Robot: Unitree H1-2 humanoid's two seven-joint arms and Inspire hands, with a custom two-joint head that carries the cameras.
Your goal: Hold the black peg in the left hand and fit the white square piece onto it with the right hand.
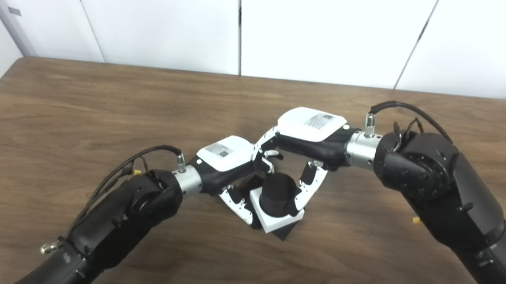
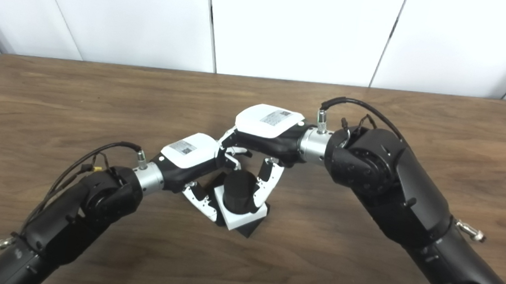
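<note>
Left hand: the left hand (image 1: pixel 226 162) reaches in from the lower left to the middle of the worktop (image 1: pixel 102 103), its fingers (image 1: pixel 237 204) curled down against the left side of the white square piece (image 1: pixel 274 218) and the black base below it; it appears closed on the peg assembly, though the exact contact is hidden under the palm.
Right hand: the right hand (image 2: pixel 267 132) comes in from the right and arches over the parts, its thumb (image 2: pixel 264 188) lying down the right side of the peg and reaching the white piece, its other fingers bent over the far side next to the left hand; it is not yet clamped on the white piece.
Black peg: the black peg (image 2: pixel 238 190) is a round, upright cylinder standing between the two hands, its top showing clear above the white piece.
White square piece: it sits around the lower part of the peg, lying roughly flat and turned cornerwise to the worktop edge.
Black base: a dark flat part (image 1: pixel 285 231) shows under the near corner of the white piece, resting on the worktop.
Hands together: the two hands touch or nearly touch above the far side of the peg.
</note>
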